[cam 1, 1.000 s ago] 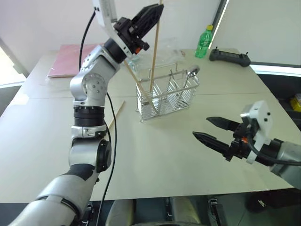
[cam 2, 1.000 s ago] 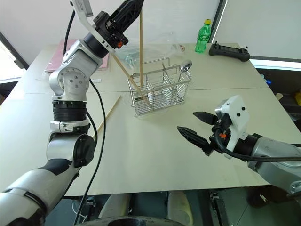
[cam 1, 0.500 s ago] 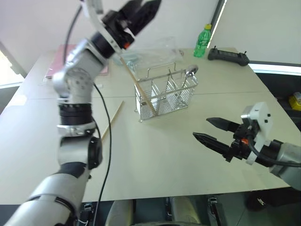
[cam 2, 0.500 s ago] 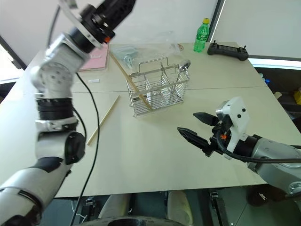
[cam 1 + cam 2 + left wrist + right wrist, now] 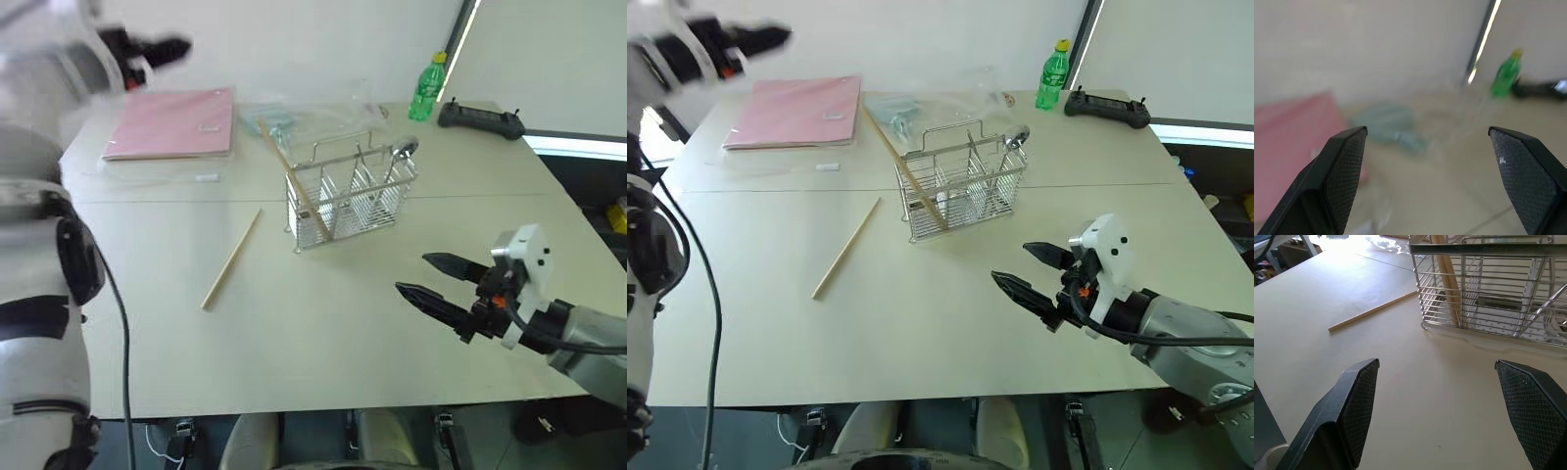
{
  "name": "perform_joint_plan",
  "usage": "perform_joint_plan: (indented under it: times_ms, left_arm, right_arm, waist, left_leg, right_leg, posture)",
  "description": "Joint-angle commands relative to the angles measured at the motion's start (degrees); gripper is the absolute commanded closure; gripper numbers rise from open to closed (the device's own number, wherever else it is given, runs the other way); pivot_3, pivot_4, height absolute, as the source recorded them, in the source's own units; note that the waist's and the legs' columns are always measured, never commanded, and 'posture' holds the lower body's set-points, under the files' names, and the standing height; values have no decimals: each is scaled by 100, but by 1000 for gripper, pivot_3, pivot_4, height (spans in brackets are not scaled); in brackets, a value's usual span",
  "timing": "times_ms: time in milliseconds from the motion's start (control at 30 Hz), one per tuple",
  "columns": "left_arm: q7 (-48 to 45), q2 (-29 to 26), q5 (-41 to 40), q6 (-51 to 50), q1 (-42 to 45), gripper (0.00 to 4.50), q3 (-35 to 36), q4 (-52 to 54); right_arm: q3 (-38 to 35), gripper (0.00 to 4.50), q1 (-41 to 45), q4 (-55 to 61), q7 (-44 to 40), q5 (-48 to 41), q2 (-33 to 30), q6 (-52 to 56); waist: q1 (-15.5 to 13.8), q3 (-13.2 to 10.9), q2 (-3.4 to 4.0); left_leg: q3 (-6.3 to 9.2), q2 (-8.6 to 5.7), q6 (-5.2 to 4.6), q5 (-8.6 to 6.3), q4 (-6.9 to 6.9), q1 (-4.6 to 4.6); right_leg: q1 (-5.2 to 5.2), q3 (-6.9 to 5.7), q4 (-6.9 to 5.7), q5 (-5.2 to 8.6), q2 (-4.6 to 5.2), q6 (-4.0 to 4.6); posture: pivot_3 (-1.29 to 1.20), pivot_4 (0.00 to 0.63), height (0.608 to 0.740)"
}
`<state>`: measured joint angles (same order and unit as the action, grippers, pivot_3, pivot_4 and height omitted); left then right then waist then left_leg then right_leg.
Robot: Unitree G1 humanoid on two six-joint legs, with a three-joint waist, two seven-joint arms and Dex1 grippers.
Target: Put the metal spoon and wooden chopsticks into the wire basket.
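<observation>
2 chopsticks lean in wire basket (image 5: 350,194) mid-desk, spoon (image 5: 400,150) inside; 3rd chopstick (image 5: 232,258) flat toward left edge. Left gripper (image 5: 157,49) wide open, empty; right gripper (image 5: 438,282) open, empty. I'd pinch stick mid-length, tip upright.

The left claw (image 5: 171,46) has let go of the wooden chopstick it held upright over the wire basket (image 5: 350,193) and has swung away to the left; it is now high above the pink folder (image 5: 174,122), its fingers spread wide and empty. That chopstick (image 5: 290,176) now leans slanted in the basket's left end compartment, top sticking out toward the far left. The right claw (image 5: 428,278) has sunk slightly toward the surface (image 5: 323,323).
</observation>
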<state>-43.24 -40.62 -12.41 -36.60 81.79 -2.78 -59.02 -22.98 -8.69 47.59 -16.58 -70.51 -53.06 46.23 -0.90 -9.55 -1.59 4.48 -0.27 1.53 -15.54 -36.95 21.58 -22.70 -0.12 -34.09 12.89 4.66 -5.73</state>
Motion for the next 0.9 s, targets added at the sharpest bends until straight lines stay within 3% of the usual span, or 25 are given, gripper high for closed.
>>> perform_joint_plan:
  times_ms: [33,133,433,633,900]
  left_arm:
    - [-322,239,835,342,102,323,-665,-291]
    - [-738,621,1289,328,-5,323,-1108,-600]
    - [-1133,1645,2343,243,-215,323,-1860,-1358]
    - [-760,1886,2613,226,-222,323,-1816,-1570]
    - [-986,2068,2813,166,-228,323,-1832,-1707]
  right_arm:
    - [2,603,131,81,-3,35,37,-122]
    - [100,603,145,132,83,75,135,-136]
    - [406,603,160,330,502,215,505,-214]
    - [370,603,191,406,692,157,518,-236]
    - [305,603,-65,544,687,221,458,-240]
  waist:
    - [11,0,0]
    - [21,1,2]
    - [31,3,5]
    - [18,4,6]
    - [11,5,8]
  left_leg:
    - [-1,-1,0,0,2,9]
    - [-1,-1,-1,0,6,61]
    - [-1,0,-21,-10,0,61]
    - [1,0,-21,-10,-8,59]
    - [1,-1,-21,-10,-7,58]
  right_leg:
    - [-8,0,2,0,0,0]
    - [-64,0,-2,-2,-2,-4]
    - [-69,-2,-12,-7,-7,-20]
    - [-63,-2,-13,-3,-6,-12]
    - [-61,-2,-14,-10,-6,-25]
  posture:
    - [0,150,728]
    - [0,150,728]
    - [0,150,728]
    - [0,150,728]
    - [0,150,728]
